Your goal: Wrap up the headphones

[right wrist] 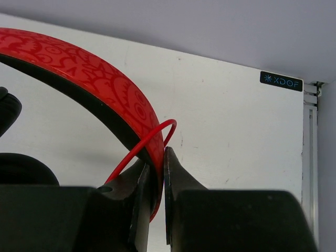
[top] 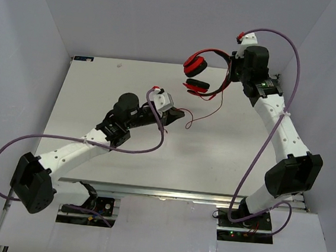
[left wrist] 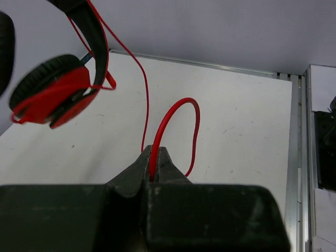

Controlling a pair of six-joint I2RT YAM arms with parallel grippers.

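Note:
The red headphones [top: 207, 72] hang in the air at the back right, lifted off the table. My right gripper [top: 233, 65] is shut on their red patterned band [right wrist: 113, 92], and one turn of the thin red cord [right wrist: 147, 140] crosses the band just above the jaws. The cord [top: 208, 113] trails down and left to my left gripper [top: 181, 112], which is shut on the cord [left wrist: 169, 118]; a loop of it arches just beyond the fingertips. One round red cup with its black pad [left wrist: 52, 97] hangs at upper left in the left wrist view.
The white table [top: 100, 84] is boxed in by pale walls on the left, back and right. Thick purple cables [top: 265, 135] loop off both arms. A metal rail [top: 179, 194] runs along the near edge, with both arm bases on the near side of it.

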